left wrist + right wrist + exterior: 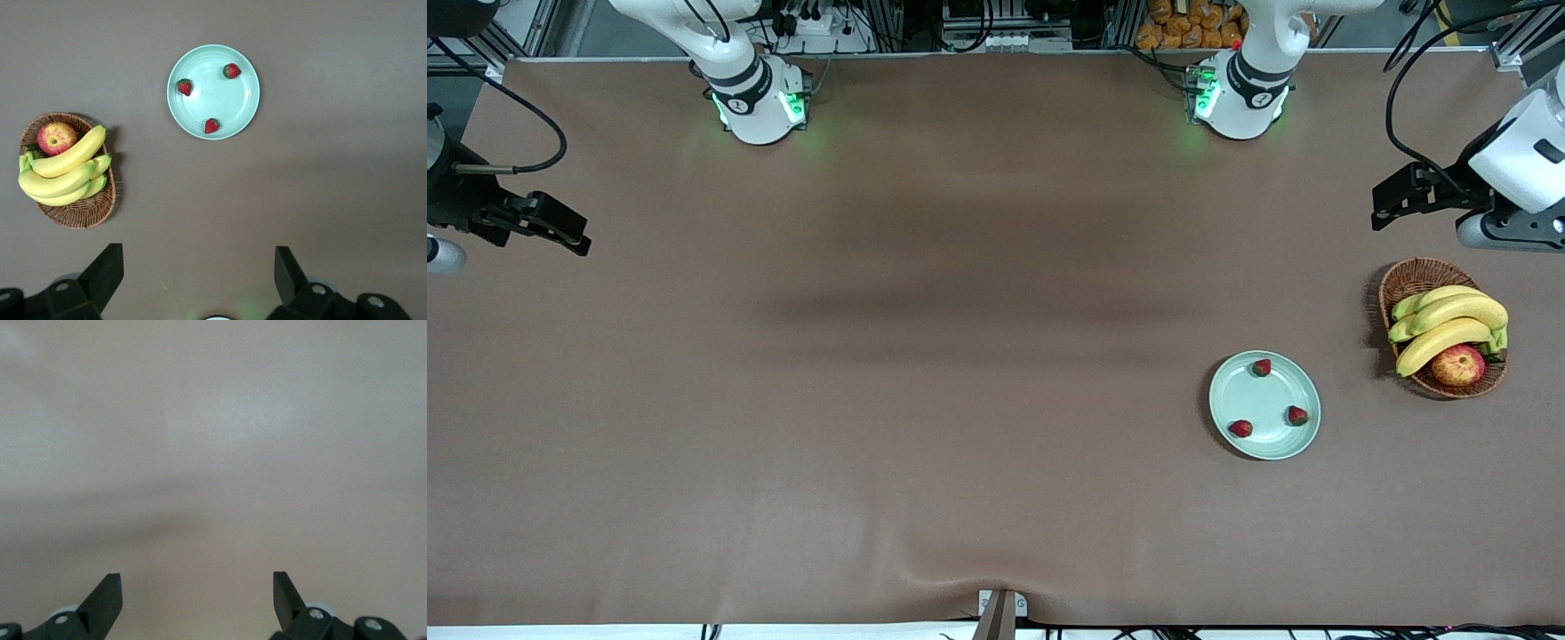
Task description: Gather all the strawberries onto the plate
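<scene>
Three strawberries lie in the plate

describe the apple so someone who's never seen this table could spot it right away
Look toward the left arm's end of the table for the brown wicker basket, beside the mint-green plate. The apple lies in that basket, at the end nearer the front camera, tucked against the bananas. It is the only round red-yellow fruit, much bigger than the strawberries on the plate.
</scene>
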